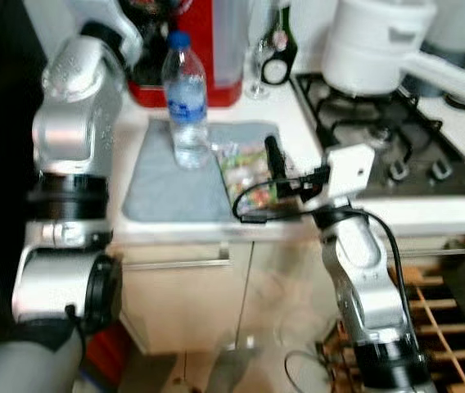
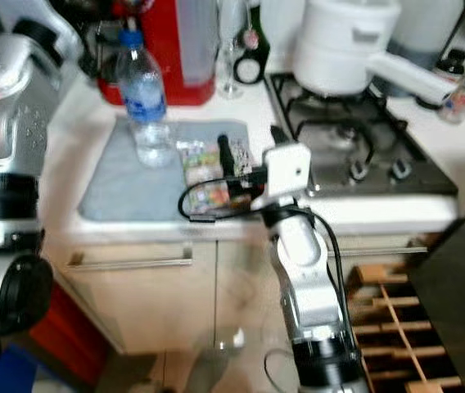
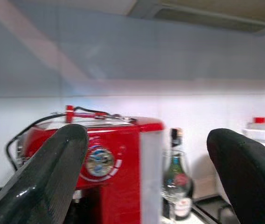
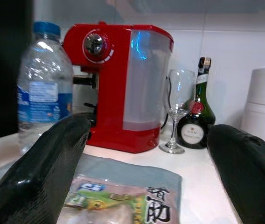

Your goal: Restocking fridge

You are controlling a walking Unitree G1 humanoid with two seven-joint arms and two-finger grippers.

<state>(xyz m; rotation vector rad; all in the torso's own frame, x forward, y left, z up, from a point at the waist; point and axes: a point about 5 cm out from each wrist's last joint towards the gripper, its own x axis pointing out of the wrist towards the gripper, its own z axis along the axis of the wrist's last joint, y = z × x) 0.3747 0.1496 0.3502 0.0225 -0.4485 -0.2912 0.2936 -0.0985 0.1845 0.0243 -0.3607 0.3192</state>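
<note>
The right pincer point(image 4: 144, 172), fingers spread, hovers over the snack packet point(image 1: 245, 168) on the worktop's point(image 1: 298, 131) grey mat point(image 1: 163, 184), beside the water bottle point(image 1: 185, 98).

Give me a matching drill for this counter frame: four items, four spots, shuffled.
Items:
1. water bottle
2. snack packet
3. white pot
4. red coffee machine

Places:
A. on the gas hob
B. at the back of the counter, behind the bottle
C. lying on the grey mat, under the open right claw
D. standing upright on the grey mat

Pairs: 1-D, 2-C, 3-A, 4-B
</note>
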